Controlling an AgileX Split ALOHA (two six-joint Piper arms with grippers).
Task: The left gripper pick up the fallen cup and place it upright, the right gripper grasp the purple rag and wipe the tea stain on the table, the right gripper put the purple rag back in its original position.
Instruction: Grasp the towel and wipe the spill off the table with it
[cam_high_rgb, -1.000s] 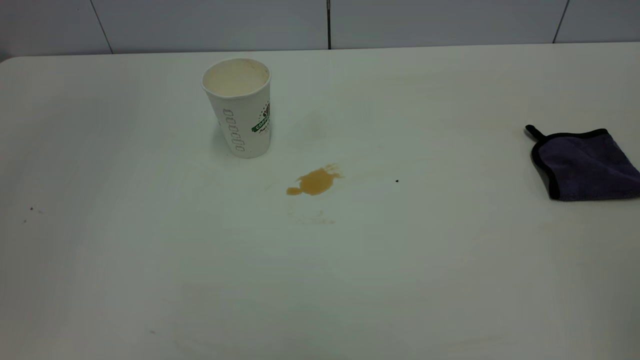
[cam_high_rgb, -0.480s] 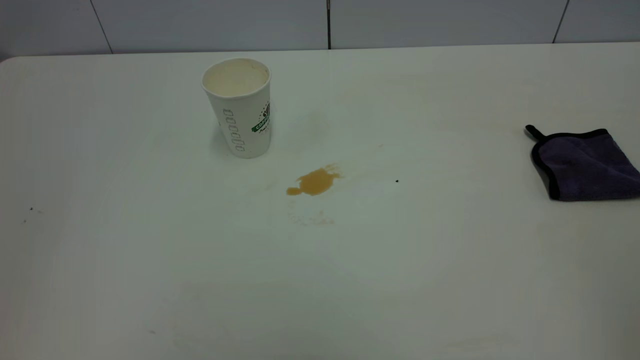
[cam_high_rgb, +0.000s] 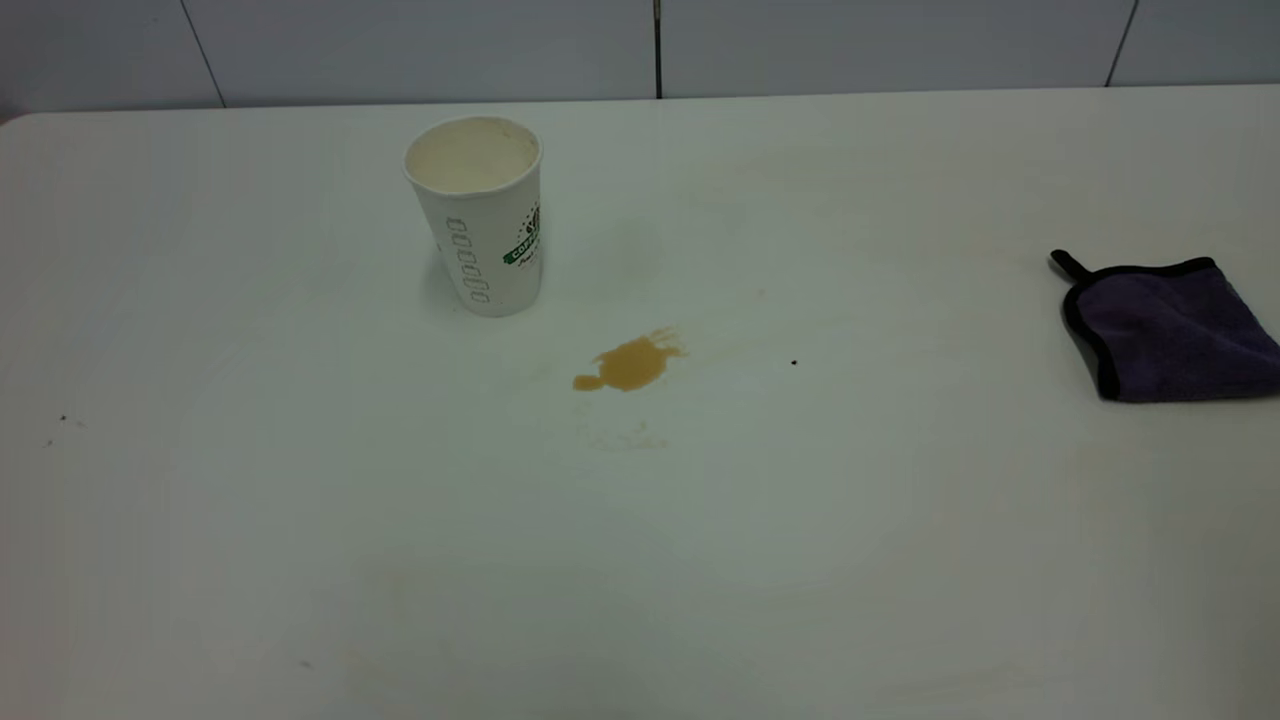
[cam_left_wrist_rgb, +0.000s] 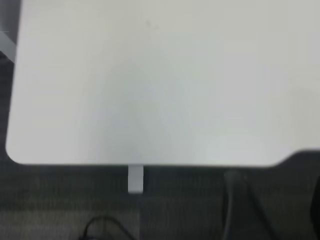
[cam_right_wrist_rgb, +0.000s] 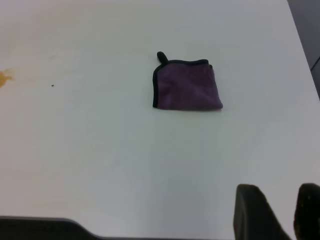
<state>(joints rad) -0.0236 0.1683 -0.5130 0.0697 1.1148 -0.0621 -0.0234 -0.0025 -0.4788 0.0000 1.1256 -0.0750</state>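
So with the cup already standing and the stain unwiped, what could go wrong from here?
1. The cup stands upright close to the tea stain; a wide wiping stroke with the purple rag might knock it over again.
2. The rag lies flat on the table near its right edge, so the right gripper, apart from it and open, may pinch only one layer.
3. Faint marks below the stain could be missed.

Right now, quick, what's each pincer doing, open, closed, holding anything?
Left pincer: open, only partly in view.
Right pincer: open, empty, fingertips apart at the table edge, well short of the purple rag.
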